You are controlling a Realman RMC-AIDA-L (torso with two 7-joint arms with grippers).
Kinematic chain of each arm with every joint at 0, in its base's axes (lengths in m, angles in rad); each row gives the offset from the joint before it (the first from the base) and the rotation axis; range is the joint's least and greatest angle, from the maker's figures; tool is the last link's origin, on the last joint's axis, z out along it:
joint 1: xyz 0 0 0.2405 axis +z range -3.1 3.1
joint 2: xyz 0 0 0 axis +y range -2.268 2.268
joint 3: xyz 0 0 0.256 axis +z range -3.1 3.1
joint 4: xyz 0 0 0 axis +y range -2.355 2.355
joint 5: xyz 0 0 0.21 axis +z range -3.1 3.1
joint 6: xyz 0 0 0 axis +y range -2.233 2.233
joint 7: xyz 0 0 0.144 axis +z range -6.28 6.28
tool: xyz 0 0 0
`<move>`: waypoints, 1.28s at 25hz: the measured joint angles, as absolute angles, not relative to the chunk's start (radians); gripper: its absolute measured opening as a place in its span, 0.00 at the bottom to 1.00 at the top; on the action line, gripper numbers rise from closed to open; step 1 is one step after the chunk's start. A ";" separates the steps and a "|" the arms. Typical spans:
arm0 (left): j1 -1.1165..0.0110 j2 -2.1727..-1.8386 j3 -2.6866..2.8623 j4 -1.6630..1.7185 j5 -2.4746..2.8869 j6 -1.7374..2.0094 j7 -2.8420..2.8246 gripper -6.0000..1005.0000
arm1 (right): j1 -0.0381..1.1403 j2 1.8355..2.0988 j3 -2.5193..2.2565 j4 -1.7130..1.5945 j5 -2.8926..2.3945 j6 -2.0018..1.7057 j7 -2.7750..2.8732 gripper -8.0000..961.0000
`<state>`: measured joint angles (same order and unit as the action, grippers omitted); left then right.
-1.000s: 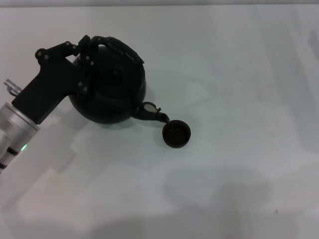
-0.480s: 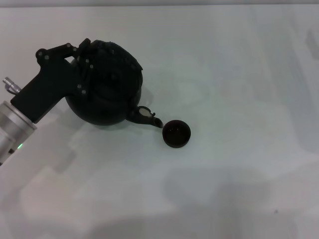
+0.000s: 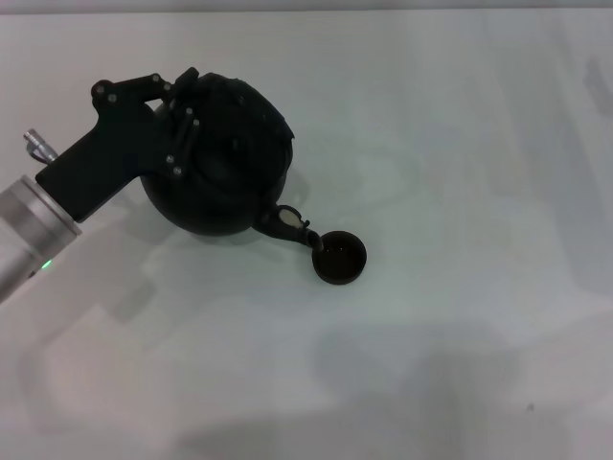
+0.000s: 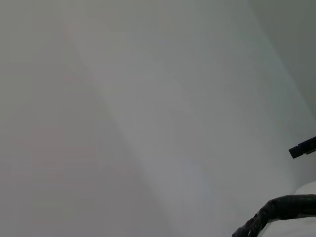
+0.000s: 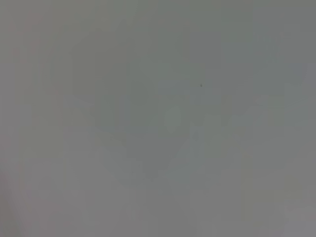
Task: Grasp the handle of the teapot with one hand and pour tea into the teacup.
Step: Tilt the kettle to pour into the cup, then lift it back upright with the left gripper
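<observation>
The round black teapot hangs tilted in the head view, left of centre, its short spout with the pale opening pointing down at the teacup. The small dark teacup stands on the white table right below the spout tip. My left gripper reaches in from the left and is shut on the handle at the pot's top. The left wrist view shows only a black wrapped cable and bare table. The right gripper is out of view.
The white table stretches out on all sides of the pot and cup. The right wrist view shows only a plain grey surface.
The left gripper has shifted the teapot right and tipped it further. The spout has come down from beside the teacup to right over its rim. The cup has not moved.
</observation>
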<state>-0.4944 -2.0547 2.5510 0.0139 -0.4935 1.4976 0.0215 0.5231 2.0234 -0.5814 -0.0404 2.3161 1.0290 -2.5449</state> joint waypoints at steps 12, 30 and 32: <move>-0.525 -2.043 2.551 0.008 -0.489 1.498 0.028 0.12 | 0.523 2.025 -0.579 -0.037 2.319 1.029 -2.543 0.88; -0.550 -2.051 2.551 0.002 -0.450 1.486 0.096 0.11 | 0.538 2.025 -0.573 -0.029 2.321 1.030 -2.543 0.88; -0.552 -2.051 2.551 -0.005 -0.450 1.486 0.105 0.11 | 0.542 2.025 -0.577 -0.029 2.321 1.031 -2.540 0.88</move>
